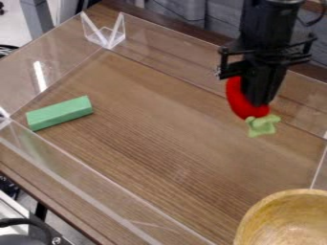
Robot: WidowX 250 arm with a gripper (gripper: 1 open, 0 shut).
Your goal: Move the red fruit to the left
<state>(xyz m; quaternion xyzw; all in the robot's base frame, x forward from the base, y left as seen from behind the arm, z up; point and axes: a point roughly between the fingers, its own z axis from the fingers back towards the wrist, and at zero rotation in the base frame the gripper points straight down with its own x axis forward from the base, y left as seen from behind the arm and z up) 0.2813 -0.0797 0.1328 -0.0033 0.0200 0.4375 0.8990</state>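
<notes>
Red fruit [240, 99] hangs in the grip of the black gripper [259, 103], pinched between its fingers above the right side of the wooden table [153, 144]. Its glossy red body shows just left of the fingers, and the pale green leafy stem [262, 125] sticks out below them, pointing down and a little to the right. The fruit is clear of the wood and touches nothing but the gripper. The gripper points straight down, its jaws closed tight on the fruit, with the dark arm [271, 29] rising out of the top of the view. A flat green block [60, 113] lies on the table well to the left, near the left wall of the clear plastic enclosure [52, 57] that borders the table. The block sits at a slight slant, its right end farther back than its left. At the bottom right corner, the rim of a light wooden bowl [288, 222] shows, partly cut off by the edge, well apart from the fruit.
</notes>
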